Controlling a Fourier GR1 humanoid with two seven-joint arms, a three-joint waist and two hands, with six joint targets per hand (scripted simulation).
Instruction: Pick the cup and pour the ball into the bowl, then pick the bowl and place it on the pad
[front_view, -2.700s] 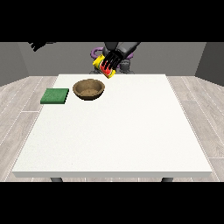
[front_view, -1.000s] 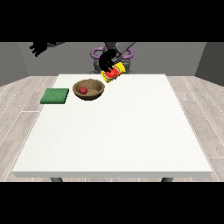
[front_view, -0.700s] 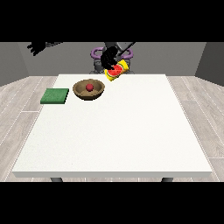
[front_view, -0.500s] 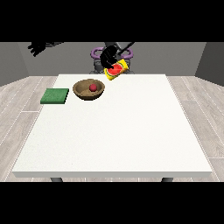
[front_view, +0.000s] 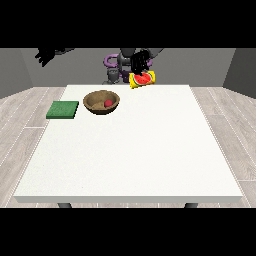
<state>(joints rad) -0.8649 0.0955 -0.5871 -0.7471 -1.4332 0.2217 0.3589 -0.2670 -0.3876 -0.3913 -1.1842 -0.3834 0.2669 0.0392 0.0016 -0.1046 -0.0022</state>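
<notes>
cup (front_view: 142, 79) part-hidden by hand (front_view: 139, 62) (fingers unclear)

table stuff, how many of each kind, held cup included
bowl: 1
ball: 1, lying in the bowl
pad: 1
cup: 1, held by the hand at the view's right
total: 4

The black hand at the view's right (front_view: 140, 62) is raised before the robot's chest, fingers curled round something. The other black hand (front_view: 46, 55), at the view's left, hangs high and wide, well apart from it.
</notes>
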